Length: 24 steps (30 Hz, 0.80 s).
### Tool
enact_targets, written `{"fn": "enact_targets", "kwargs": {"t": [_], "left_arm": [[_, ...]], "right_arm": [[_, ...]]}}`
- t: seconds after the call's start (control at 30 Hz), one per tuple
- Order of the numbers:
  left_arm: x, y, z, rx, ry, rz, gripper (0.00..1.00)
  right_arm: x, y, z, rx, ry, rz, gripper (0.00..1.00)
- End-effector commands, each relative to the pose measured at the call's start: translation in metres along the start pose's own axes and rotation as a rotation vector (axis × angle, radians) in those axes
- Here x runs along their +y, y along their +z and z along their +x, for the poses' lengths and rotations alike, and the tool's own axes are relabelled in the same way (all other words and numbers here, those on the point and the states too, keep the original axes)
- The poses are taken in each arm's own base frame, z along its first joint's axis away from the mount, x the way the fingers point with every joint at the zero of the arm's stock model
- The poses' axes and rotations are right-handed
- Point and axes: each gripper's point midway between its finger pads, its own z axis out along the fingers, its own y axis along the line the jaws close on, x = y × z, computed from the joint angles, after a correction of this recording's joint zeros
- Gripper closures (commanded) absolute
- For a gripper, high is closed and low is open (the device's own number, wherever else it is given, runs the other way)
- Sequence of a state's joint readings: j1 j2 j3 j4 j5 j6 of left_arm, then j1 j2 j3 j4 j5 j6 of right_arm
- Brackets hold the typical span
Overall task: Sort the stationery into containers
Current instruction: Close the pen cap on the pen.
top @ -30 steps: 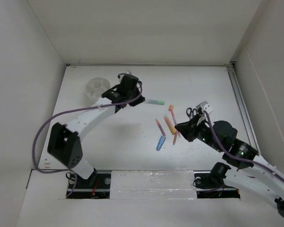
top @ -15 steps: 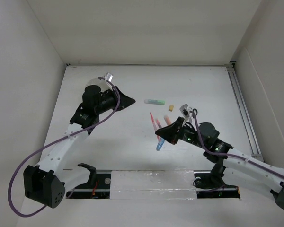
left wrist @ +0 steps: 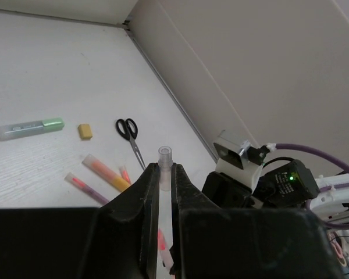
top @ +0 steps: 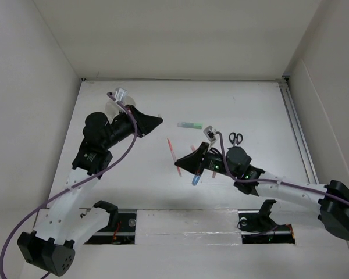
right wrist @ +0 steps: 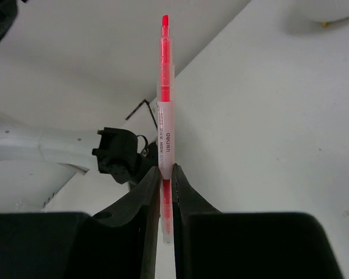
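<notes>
Red pen [right wrist: 165, 110] pinched in right tool [right wrist: 166, 170], over open table [top: 142, 186] centre | left tool [left wrist: 164, 171] clamps clear tube [left wrist: 164, 154]

The right tool [right wrist: 165, 170] grips a red pen [right wrist: 164, 99], its tip pointing away.

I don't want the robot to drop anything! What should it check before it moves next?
1. Right gripper shut on the red pen: ok, the pen stands straight between the fingers.
2. Left gripper shut on the clear piece: ok; whether it is a cap, cannot tell.
3. White tub in sight: not ok, only its edge shows in the right wrist view.
4. Free compartment: cannot tell.
5. Room between the two grippers: cannot tell; they look close in the top view.
6. Everything sorted: not ok; green bar, tan block, scissors and orange pen lie loose.
</notes>
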<state>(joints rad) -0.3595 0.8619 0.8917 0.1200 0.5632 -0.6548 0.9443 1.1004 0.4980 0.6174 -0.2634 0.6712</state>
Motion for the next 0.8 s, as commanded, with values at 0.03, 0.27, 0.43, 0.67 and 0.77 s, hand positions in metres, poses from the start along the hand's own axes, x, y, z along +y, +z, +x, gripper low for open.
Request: {"fn": "enact_targets", "kwargs": {"t": [0.03,0.27,0.43,0.67,0.77], "left_arm": [[-0.013,0.002,-0.003,0.000,0.038,0.070,1.00],[-0.016,0.004,0.004,0.029,0.026,0.114,1.00],[-0.020,0.004,0.001,0.018,0.030,0.131,1.00],[-0.019,0.004,0.003,0.023,0.025,0.126,1.00],[-0.016,0.004,0.002,0.017,0.020,0.107,1.00]], "right_arm": [[0.047,0.004,-0.048,-0.151,-0.035,-0.156,1.00],[0.045,0.009,-0.055,-0.183,-0.036,-0.147,1.00],[0.053,0.016,-0.063,-0.211,-0.052,-0.194,1.00],[0.056,0.020,-0.065,-0.216,-0.049,-0.213,1.00],[0.053,0.019,-0.068,-0.231,-0.044,-0.192,1.00]]}}
